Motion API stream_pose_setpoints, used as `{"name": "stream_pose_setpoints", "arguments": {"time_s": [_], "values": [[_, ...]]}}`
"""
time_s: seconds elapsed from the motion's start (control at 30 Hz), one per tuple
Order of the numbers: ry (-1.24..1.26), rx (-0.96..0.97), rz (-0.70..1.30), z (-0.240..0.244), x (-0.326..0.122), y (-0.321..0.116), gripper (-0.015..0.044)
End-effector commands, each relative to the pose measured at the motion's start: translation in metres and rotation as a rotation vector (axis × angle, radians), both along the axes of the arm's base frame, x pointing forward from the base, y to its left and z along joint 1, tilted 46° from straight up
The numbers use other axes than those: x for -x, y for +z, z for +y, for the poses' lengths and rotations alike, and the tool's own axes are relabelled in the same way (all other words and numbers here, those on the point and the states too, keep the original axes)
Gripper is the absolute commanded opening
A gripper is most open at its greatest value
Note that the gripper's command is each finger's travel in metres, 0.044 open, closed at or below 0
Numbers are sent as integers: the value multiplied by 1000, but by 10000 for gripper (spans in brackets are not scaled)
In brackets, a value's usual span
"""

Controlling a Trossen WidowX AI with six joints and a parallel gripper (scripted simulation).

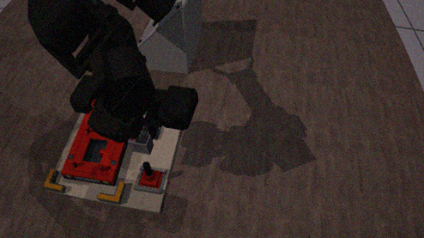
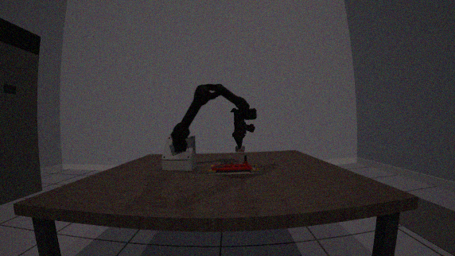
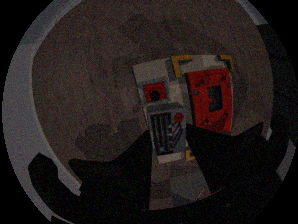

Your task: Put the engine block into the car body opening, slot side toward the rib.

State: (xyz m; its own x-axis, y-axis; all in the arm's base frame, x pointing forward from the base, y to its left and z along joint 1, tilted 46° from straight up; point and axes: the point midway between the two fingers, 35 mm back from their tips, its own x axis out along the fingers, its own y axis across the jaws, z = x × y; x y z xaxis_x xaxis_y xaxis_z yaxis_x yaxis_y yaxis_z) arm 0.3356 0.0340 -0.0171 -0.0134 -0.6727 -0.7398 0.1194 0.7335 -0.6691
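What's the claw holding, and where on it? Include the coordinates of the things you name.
The claw (image 1: 144,126) (image 2: 239,146) (image 3: 169,135) holds the engine block (image 1: 141,145) (image 2: 239,149) (image 3: 161,131) by its sides, at the end nearer the arm in the wrist view; exact finger contact is hidden.

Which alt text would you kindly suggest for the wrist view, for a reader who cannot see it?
The gripper holds a grey engine block with dark slots and a red dot above a pale board; to its right lies a red car body with a dark opening.
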Motion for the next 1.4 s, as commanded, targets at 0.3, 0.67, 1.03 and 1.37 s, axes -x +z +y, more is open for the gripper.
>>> {"name": "stream_pose_setpoints", "arguments": {"time_s": [0.3,0.67,1.03,1.37], "values": [[27,12,24,-38,0,18,0],[50,26,46,-69,2,33,0],[77,49,78,-99,6,47,0],[94,58,98,-109,7,51,131]]}}
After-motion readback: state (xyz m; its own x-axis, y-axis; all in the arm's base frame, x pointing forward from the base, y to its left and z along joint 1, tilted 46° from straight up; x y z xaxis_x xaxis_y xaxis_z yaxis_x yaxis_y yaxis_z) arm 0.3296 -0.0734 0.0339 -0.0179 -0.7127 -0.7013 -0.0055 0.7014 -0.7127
